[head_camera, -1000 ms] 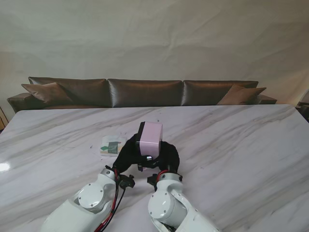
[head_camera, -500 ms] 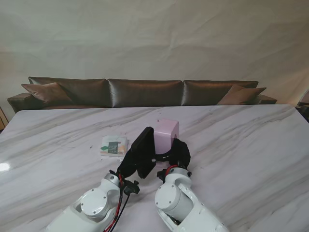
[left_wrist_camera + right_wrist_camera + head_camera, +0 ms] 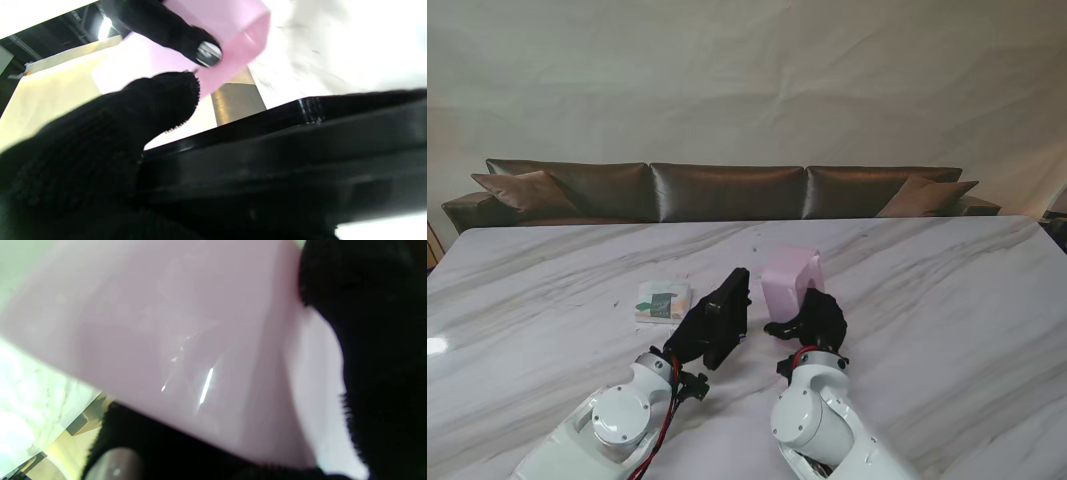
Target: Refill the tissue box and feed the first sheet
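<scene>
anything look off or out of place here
Nothing spilled or damaged. The tissue box is in two parts: the right hand holds the pink shell, the left hand the black base. The tissue pack lies flat.

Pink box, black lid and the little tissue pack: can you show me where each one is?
pink box [image 3: 789, 281], stand view, its front face.
black lid [image 3: 725, 318], stand view, its flat dark face.
tissue pack [image 3: 663, 300], stand view, its printed top.

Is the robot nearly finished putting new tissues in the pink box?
Not yet. Done: the pink box has come apart; the right hand holds its pink shell, the left hand holds the black base. Left: the tissue pack lies untouched on the table. It must go inside, the box be closed, and the first sheet pulled through.
</scene>
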Controlling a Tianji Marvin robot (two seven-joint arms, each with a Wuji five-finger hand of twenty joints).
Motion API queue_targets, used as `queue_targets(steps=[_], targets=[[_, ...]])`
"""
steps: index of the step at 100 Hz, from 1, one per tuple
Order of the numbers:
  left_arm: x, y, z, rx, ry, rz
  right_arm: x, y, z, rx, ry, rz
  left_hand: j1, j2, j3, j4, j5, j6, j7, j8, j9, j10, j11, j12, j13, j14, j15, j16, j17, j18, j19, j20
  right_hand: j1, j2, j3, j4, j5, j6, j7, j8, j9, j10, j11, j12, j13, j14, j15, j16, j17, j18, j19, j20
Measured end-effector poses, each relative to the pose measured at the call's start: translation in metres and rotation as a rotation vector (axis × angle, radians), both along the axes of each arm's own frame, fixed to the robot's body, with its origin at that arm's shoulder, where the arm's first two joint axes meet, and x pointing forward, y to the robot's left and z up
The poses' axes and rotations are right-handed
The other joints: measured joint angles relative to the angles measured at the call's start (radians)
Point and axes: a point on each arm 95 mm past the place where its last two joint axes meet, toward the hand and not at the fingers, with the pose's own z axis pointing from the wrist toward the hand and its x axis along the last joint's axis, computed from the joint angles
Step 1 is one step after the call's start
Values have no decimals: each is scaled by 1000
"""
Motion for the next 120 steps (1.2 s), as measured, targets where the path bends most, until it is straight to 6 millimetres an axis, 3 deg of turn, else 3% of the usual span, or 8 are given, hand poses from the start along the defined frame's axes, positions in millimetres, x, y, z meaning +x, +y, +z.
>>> queue_targets(steps=[23, 55, 76, 120], targets=[[6, 9, 5, 333, -99, 9, -9, -14, 1, -51, -3, -30, 0, 0, 3, 0, 0, 0, 0, 0, 3, 0, 0, -2, 5, 0, 0, 0, 1, 0, 0, 0, 0, 0, 12, 0, 0, 0, -6, 6, 0, 0, 0, 0, -1, 0, 0, -2, -1, 1, 0, 0], [21, 3, 16, 588, -214, -71, -19, -20, -1, -60, -3, -47, -1, 0, 7, 0, 0, 0, 11, 0, 13, 0, 0, -12, 23, 0, 0, 0, 12, 0, 0, 0, 0, 0, 23, 0, 0, 0, -8, 9, -1, 0, 0, 0, -2, 0, -2, -4, -3, 1, 0, 0], [31, -7, 8, 738, -258, -166, -21, -23, -3, -42, 4, -54, -7, 0, 16, 0, 0, 0, 11, 1, 14, 0, 0, -14, 23, 0, 0, 0, 14, 0, 11, 0, 0, 0, 26, 0, 0, 0, -8, 9, -1, 0, 0, 0, -2, 0, -2, -4, -3, 1, 0, 0], [36, -9, -10, 924, -305, -195, -24, -28, -5, -35, 5, -64, -24, 0, 33, -6, 0, 0, 45, 1, 51, 0, -16, -45, 82, 0, 0, -13, 36, 0, 11, 0, 0, 0, 45, 0, 0, 0, -9, 10, -1, 0, 0, 0, -6, 0, -3, -4, -8, 2, 0, 0]])
